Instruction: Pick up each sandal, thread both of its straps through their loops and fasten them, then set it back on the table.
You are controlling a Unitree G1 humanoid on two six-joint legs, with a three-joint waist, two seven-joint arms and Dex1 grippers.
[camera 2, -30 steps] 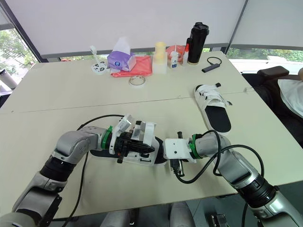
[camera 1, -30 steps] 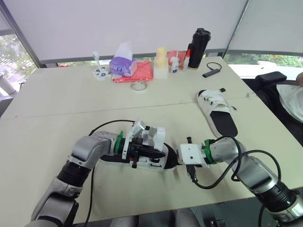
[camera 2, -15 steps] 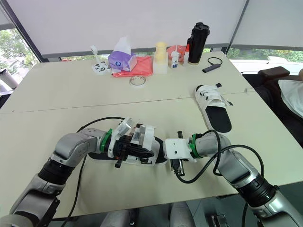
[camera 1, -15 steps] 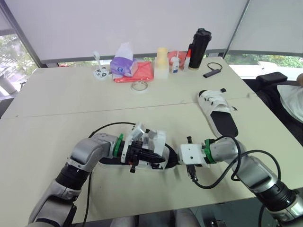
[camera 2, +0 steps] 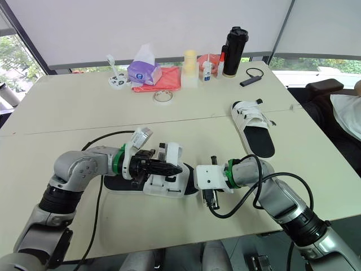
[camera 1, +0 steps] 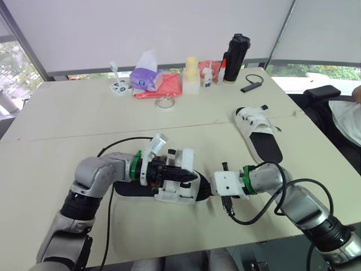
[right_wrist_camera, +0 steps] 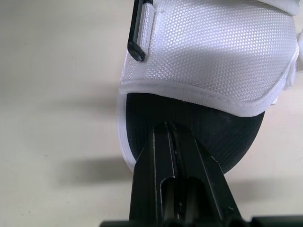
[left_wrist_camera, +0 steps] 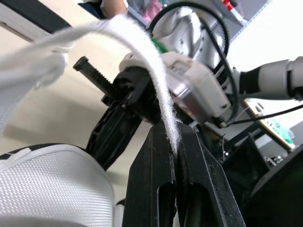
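left fingers [left_wrist_camera: 149,189] pinching strap [left_wrist_camera: 160,90], sandal [camera 1: 172,195] toe rightward

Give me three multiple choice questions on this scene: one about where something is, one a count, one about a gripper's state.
1. Where is the far sandal?
A. beside the tissue box
B. on the table's right part
C. beside the flask

2. How many sandals are in view?
A. one
B. two
C. three

3. The left gripper is:
A. open over the table
B. shut on a tape roll
C. shut on a strap

Answers:
1 B, it lies to the right, apart from both grippers.
2 B, the far sandal plus the near sandal between the arms.
3 C, the left wrist view shows its fingers pinching the white strap.
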